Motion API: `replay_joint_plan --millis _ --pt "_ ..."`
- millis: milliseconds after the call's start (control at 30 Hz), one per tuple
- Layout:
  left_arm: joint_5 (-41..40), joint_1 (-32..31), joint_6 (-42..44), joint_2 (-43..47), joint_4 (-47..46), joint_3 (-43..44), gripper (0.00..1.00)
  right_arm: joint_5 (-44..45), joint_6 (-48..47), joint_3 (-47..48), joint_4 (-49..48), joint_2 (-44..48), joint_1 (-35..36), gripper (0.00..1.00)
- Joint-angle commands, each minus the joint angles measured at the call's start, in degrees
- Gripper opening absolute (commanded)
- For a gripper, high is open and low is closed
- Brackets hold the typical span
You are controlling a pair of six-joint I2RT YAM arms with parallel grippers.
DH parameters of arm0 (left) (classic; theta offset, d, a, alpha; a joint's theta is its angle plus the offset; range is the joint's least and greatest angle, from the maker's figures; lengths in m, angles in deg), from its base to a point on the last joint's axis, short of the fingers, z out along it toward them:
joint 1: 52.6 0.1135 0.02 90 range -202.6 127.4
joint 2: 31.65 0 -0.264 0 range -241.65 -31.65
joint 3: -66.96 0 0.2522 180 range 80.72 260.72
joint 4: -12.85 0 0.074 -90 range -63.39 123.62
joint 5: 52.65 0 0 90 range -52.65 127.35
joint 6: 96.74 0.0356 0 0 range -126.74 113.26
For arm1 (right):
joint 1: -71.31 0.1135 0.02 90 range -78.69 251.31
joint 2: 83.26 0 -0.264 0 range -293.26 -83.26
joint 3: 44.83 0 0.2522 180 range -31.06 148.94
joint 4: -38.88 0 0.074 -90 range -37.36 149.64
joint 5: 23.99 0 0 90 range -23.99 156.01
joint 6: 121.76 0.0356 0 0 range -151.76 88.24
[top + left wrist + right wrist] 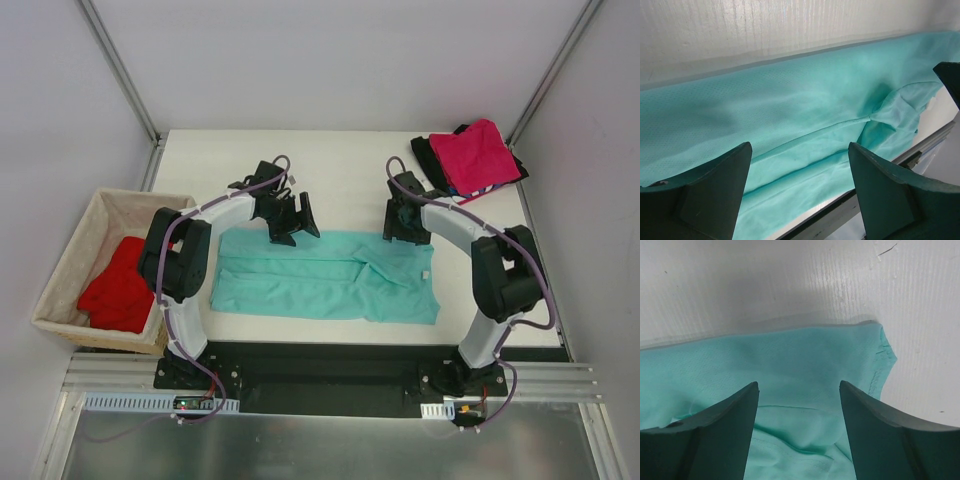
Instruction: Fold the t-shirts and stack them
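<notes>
The teal shirt point(320, 285) lies flat on the white worktop point(340, 170), in front of the two arm bases. It is folded lengthwise into a long band that runs left to right. A fold line crosses its middle, and a small white tag shows near its right end.

The left tool point(292, 222) hangs over the far edge of the band, toward its left half. In the left wrist view this tool point(799, 150) has its fingers spread wide, with teal cloth point(790, 115), a strip of white worktop and the table's dark edge showing below the gap. Nothing is pinched between them.

The right tool point(405, 228) sits over the far edge nearer the right end. In the right wrist view it point(799, 385) is also spread and holds nothing. The shirt's far right corner point(790, 360), with its stitched hem, lies beneath and just beyond the fingertips, and bare worktop shows past it. I cannot tell whether either tool touches the cloth.

A basket point(70, 250) stands off the left edge of the worktop, with a red shirt point(120, 290) bunched inside it. At the far right corner a folded pink shirt point(482, 155) lies on top of a black shirt point(425, 155). A thin striped edge peeks out under the pink shirt's near side.
</notes>
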Motion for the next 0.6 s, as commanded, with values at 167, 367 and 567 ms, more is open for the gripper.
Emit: replay_joint_plan --millis 167,367,567 --pt "-2.94 0.75 0.98 -1.24 2.63 3.56 0.78 -3.20 1.34 0.86 -1.20 -3.80 -1.25 0.68" --pt "-4.43 1.63 0.19 -3.08 2.90 5.66 0.78 -5.05 1.87 1.29 -1.46 -5.20 -3.36 0.68" --pt "-5.23 3.30 0.19 -6.33 3.69 8.39 0.78 -6.98 2.05 2.53 -1.20 -7.05 -5.91 0.68"
